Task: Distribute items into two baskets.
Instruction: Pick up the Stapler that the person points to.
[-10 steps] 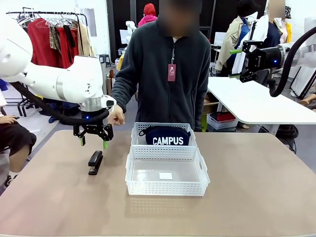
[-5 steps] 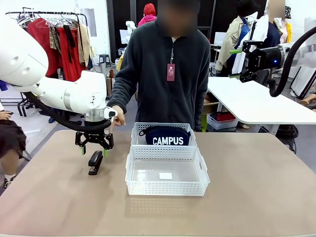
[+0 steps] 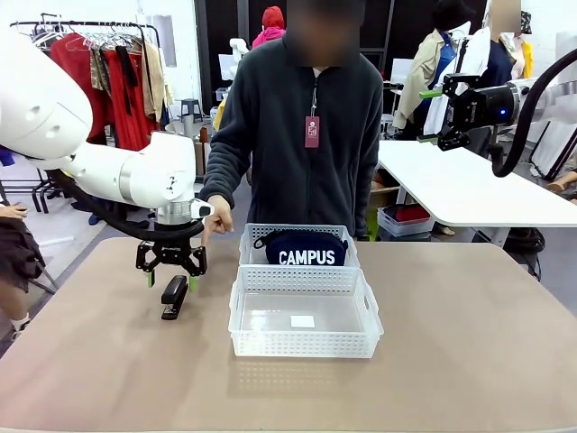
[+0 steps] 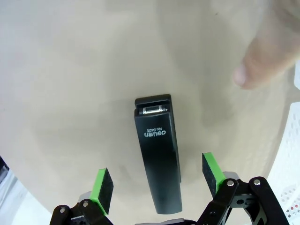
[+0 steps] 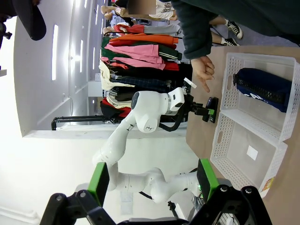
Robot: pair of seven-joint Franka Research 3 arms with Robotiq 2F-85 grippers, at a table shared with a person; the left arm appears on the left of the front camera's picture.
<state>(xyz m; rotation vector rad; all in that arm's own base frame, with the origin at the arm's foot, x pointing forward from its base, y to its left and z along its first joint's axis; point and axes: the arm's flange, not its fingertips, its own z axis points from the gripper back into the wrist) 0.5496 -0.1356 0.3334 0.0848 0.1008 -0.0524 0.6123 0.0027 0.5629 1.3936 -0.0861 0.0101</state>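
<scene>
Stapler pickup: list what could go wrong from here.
1. The left fingers straddle the stapler open, with gaps on both sides. Its smooth, narrow sides might slip or twist when squeezed.
2. The person's hand hangs close beside those fingers, so a lift could bump it.
3. The near basket stands just beside the stapler, and a low carry may knock its wall.

It looks like a shared lab workroom. A full clothes rack [image 3: 101, 65] stands far left, a white table [image 3: 469, 188] far right.
</scene>
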